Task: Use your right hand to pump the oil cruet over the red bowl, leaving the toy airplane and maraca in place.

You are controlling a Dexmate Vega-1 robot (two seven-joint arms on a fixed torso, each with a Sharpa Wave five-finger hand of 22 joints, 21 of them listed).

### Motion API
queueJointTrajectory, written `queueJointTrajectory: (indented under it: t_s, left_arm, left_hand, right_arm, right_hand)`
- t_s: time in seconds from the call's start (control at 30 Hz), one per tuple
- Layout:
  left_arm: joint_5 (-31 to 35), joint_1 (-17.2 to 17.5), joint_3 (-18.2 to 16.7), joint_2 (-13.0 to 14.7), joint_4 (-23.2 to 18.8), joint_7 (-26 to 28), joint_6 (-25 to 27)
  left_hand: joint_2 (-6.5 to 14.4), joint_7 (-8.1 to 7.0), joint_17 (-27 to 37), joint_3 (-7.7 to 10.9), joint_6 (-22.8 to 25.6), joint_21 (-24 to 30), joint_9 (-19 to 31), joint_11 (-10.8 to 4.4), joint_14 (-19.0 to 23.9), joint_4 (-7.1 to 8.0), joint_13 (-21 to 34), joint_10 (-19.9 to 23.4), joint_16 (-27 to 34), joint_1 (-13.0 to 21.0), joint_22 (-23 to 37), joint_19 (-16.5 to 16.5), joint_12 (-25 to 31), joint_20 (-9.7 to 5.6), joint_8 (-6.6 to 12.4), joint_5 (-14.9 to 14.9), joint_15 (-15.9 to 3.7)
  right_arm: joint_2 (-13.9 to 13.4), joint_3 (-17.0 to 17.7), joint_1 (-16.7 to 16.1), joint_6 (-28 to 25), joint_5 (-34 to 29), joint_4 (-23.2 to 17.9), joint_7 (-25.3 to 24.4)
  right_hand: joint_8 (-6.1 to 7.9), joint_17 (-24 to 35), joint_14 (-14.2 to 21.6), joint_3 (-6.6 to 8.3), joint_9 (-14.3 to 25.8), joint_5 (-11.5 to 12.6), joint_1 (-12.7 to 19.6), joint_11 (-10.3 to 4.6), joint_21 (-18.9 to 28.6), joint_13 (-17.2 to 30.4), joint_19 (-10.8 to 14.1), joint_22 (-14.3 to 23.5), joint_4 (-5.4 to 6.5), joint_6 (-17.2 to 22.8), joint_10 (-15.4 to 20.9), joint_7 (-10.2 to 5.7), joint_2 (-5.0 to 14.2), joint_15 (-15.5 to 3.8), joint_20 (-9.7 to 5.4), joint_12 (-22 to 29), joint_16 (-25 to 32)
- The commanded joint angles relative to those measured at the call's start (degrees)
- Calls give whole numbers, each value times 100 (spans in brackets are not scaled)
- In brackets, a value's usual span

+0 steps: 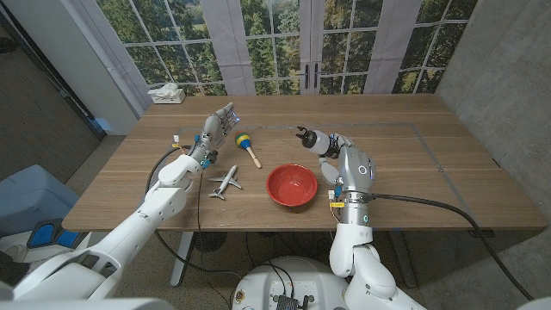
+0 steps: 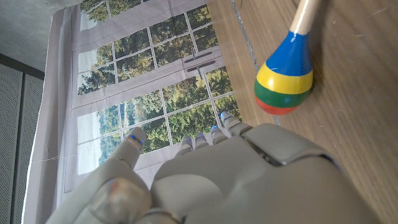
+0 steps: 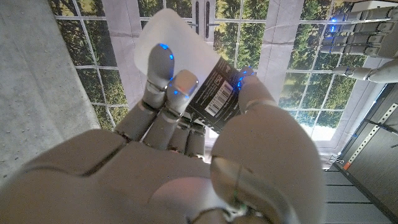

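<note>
Tall paned windows with green trees behind them run along the far side of the room, and the wooden table [image 1: 413, 181] stretches out in front of them. From my head view I see my right hand [image 1: 331, 148] raised above the table at about two o'clock from the red bowl [image 1: 291, 185], wrapped around the oil cruet [image 1: 312, 138]. The cruet is tipped well over, its dark pump top pointing toward nine o'clock, up beyond the bowl's far rim. In the right wrist view the fingers [image 3: 163, 68] and thumb are curled around the cruet's pale body [image 3: 168, 34] and its black barcode label, so I have a firm hold on it.

The red bowl sits near the table's front edge, roughly centre. The toy airplane [image 1: 225, 182] lies on the wood at nine o'clock from the bowl, close by but apart from it. The maraca [image 1: 248, 147] lies at about eleven o'clock from the bowl, its striped head toward the windows and its wooden handle toward me.

My left hand [image 1: 219, 123] is at ten o'clock from the maraca, fingers stretched out and holding nothing. In the left wrist view the maraca's striped head [image 2: 284, 81] rests on the table just beside that hand [image 2: 249, 174].
</note>
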Motion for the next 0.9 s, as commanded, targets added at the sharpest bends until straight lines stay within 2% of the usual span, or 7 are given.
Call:
queueJointTrajectory:
  t_s: [0.03, 0.57, 0.9]
  left_arm:
    - [9, -31, 17, 2, 12, -23, 30]
    - [-5, -60, 32, -6, 45, -98, 27]
    - [0, -23, 27, 31, -32, -71, 59]
  left_hand:
    - [306, -31, 7, 5, 12, 15, 10, -41, -521, -4, 14, -337, 15, -30, 24, 38, 8, -137, 9, 38, -342]
    - [304, -31, 8, 2, 16, 15, 10, -39, -520, -2, 14, -335, 16, -33, 25, 39, 8, -139, 9, 38, -342]
    - [303, -31, 8, -1, 21, 16, 10, -38, -518, -1, 14, -330, 17, -35, 25, 42, 10, -136, 10, 38, -342]
  right_arm:
    - [-197, -83, 147, -184, -655, 235, 55]
    - [-400, -128, 205, -623, -1514, 303, 545]
    - [-645, -55, 208, -622, -1932, 222, 962]
  right_hand:
    - [19, 15, -47, 164, 24, 22, 381, -388, 8, 24, -42, 4, 129, 367, 408, -414, 530, 7, -378, -23, -12]
    - [25, 13, -89, 198, 27, 36, 418, -485, 9, 39, -105, -15, 106, 379, 428, -521, 525, 5, -380, -76, -31]
    - [17, -2, -141, 217, 28, 41, 441, -552, -4, 49, -166, -43, 97, 360, 435, -596, 512, 6, -378, -110, -63]
